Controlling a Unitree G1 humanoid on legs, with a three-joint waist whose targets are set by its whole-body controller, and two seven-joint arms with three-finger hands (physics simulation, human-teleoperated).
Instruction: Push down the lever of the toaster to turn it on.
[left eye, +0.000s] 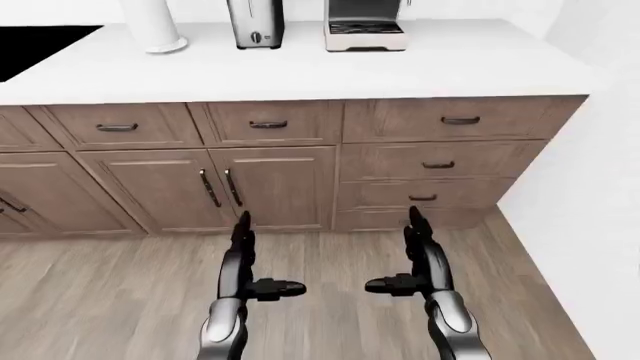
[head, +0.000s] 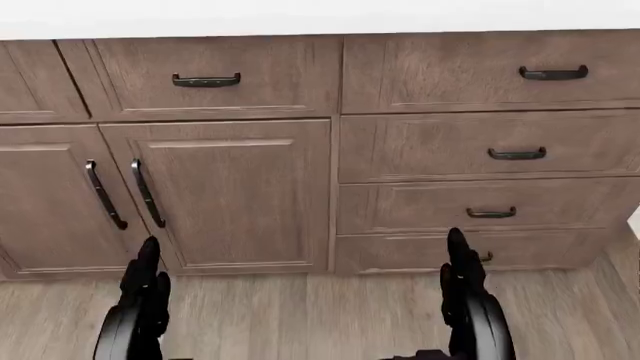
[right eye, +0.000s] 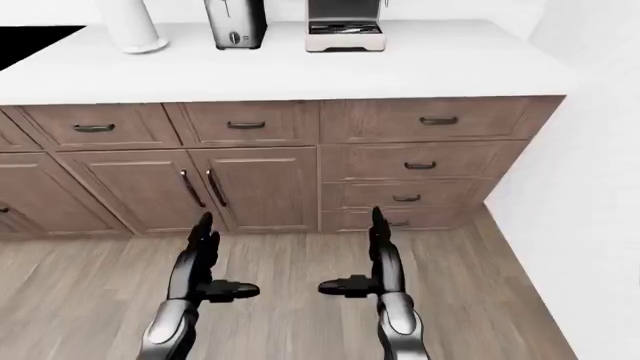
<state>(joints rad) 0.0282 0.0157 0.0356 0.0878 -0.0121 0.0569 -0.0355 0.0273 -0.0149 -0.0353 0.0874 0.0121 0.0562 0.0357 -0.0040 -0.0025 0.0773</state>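
Observation:
The toaster (left eye: 256, 25) is a silver and black box standing at the top of the left-eye view on the white counter (left eye: 420, 71), with a round knob on its near face; its lever cannot be made out. My left hand (left eye: 248, 259) and right hand (left eye: 412, 255) are both open and empty, fingers straight, thumbs pointing inward. They hang low over the wood floor, well below the counter and far from the toaster.
A white cylinder on a round base (left eye: 155, 26) stands left of the toaster, a coffee machine (left eye: 365, 30) to its right. A black cooktop (left eye: 35, 49) is at the counter's left. Brown cabinet doors and drawers (left eye: 270, 184) fill the middle; a white wall (left eye: 600, 225) stands at right.

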